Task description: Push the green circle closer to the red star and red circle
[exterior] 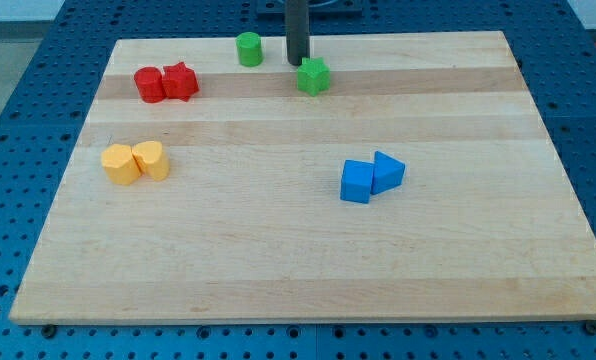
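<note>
Green circle (249,49) just left of my tip (297,63)

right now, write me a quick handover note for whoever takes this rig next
My tip is down near the board's top edge, between the green circle on its left and the green star just to its lower right.
The red circle and red star sit touching at upper left.
Done: nothing visible yet; a gap remains.
Left: get the tip right of the green circle and push it left and down toward the reds.
</note>
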Motion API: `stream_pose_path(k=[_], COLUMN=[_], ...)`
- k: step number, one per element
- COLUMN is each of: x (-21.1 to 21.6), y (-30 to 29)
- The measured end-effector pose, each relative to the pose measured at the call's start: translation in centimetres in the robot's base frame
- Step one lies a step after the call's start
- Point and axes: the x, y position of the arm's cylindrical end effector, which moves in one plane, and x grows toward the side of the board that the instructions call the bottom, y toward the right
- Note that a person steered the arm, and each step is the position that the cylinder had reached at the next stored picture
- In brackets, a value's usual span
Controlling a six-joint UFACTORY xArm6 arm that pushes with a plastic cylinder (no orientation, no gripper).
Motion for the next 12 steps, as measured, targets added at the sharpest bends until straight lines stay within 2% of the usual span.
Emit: stream_pose_path(k=[2,3,4,6,10,12], x=[-0.1,0.0,-2.6,-0.9,-3.5,-1.8], y=[-10.8,-11.6,-10.8,-16.6,-17.9,-18.7])
